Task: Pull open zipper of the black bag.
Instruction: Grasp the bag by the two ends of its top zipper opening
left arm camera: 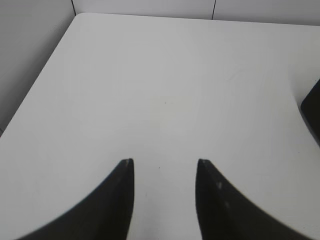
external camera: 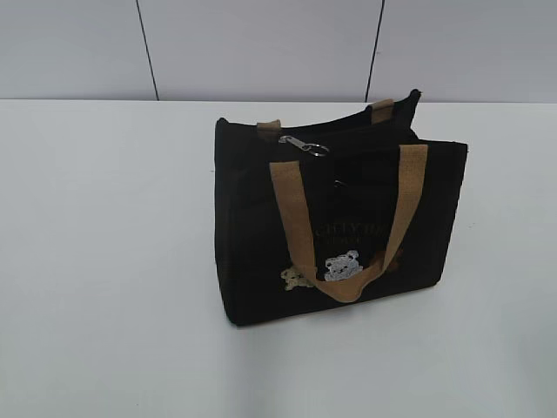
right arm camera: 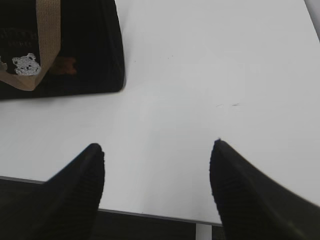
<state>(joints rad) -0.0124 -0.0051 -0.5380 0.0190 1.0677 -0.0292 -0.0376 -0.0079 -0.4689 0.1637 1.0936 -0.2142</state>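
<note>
Black bag [external camera: 252, 235] stands upright at centre of the exterior frame, slightly right of middle, on the white table [external camera: 104, 261]. Boxy fabric tote, top mouth sagging a bit. Zipper [external camera: 348, 138] runs along the top edge, black on black, hard to trace; its silver metal pull [external camera: 303, 144] with ring lies on the top near the bag's upper-left corner. Near tan webbing handle [external camera: 291, 218] hangs down over the front face in a U; far handle shows as two short tan stubs at the back edge. Faint gold lettering mid-face, white bear embroidery [external camera: 342, 265] lower centre, smaller tan figure left of it.

Right wrist frame: bag in upper left, right gripper [right arm camera: 157, 165] spread wide over bare table near the table's edge, holding nothing. Left wrist frame: left gripper [left arm camera: 165, 167] jaws apart, empty, above bare table; a dark corner of the bag at right edge.
</note>
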